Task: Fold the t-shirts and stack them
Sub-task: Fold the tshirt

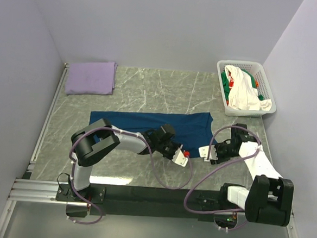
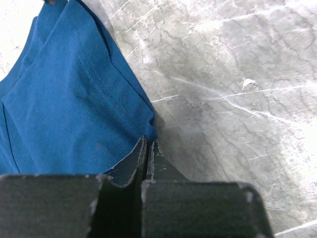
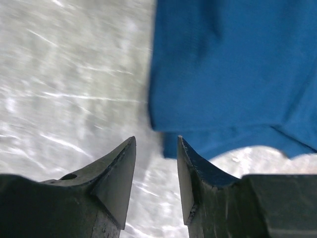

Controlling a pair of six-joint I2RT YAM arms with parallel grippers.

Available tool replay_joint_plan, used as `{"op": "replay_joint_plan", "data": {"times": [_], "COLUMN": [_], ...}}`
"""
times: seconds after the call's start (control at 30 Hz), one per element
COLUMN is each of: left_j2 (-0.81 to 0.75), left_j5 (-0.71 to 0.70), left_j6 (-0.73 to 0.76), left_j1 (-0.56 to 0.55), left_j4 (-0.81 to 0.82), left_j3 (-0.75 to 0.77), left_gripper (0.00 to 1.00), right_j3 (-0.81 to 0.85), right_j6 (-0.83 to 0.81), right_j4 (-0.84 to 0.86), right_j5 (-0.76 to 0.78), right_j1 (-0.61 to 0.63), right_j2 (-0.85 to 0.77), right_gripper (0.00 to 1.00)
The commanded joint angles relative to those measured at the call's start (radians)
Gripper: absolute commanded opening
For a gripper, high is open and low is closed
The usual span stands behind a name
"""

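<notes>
Navy tee (image 1: 147, 123) lies as a long strip on the bench (image 1: 149, 91), and by my reading we're mid-fold on it. Left fingers (image 2: 138, 159) are pressed tight together, tips right at the strip's near long edge, partway along. Whether any hem is nipped between them, I can't tell. Right fingers (image 3: 124, 158) stand partly apart with nothing between them, the tee's folded edge just beyond their tips. Lavender tee (image 1: 90, 77) sits folded well beyond the left fingers, off to their left, and looks like the start of the stack. Basket (image 1: 246, 64), well beyond the right fingers, holds a white tee (image 1: 246, 98) and a green tee (image 1: 226, 83). Next move, I'd say: right fingers ease forward and close on that edge, catching every layer. Then both lift together and carry the end across the strip.
</notes>
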Motion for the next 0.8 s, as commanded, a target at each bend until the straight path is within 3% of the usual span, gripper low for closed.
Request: {"op": "replay_joint_plan", "data": {"times": [0.0, 0.5, 0.6, 0.63, 0.7, 0.77], "left_j2": [-0.045, -0.031, -0.033, -0.033, -0.04, -0.049], "left_j5": [0.046, 0.049, 0.051, 0.049, 0.048, 0.049], "left_j6": [0.001, 0.012, 0.004, 0.003, 0.003, -0.002], "left_j1": [-0.002, -0.002, -0.002, -0.002, -0.001, 0.004], "left_j4": [-0.02, -0.026, -0.024, -0.023, -0.023, -0.021], "left_j3": [0.024, 0.039, 0.041, 0.04, 0.035, 0.027], "left_gripper": [0.01, 0.01, 0.01, 0.01, 0.01, 0.01], "right_j3": [-0.037, -0.063, -0.083, -0.087, -0.08, -0.052], "right_j6": [-0.285, -0.253, -0.25, -0.248, -0.237, -0.196], "right_j4": [-0.001, 0.131, 0.156, 0.159, 0.15, 0.137], "right_j5": [-0.032, -0.015, -0.006, -0.004, -0.002, -0.01], "right_j1": [0.008, 0.055, 0.055, 0.055, 0.057, 0.055], "right_j2": [-0.021, 0.036, 0.036, 0.034, 0.032, 0.026], "right_gripper": [0.46, 0.41, 0.27, 0.15, 0.01, 0.0]}}
